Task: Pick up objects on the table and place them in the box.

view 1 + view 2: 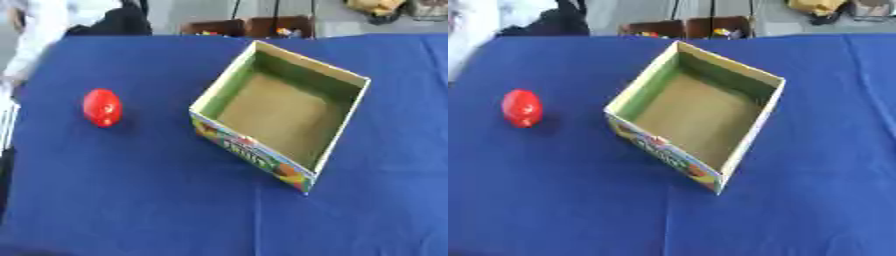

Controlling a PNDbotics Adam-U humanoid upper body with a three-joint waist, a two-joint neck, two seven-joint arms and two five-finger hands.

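A red egg-shaped object [102, 107] lies on the blue tablecloth [131, 190] at the left. To its right stands an open cardboard box [346, 116], turned at an angle, with green inner walls, a brown floor and a colourful printed front. Nothing shows inside the box. Neither of my hands appears in either view.
A person in a white sleeve [35, 35] stands at the far left edge of the table, one hand on a white and silver thing. Brown crates [249, 26] sit on the floor beyond the table's far edge. Blue cloth stretches in front of the box and to its right.
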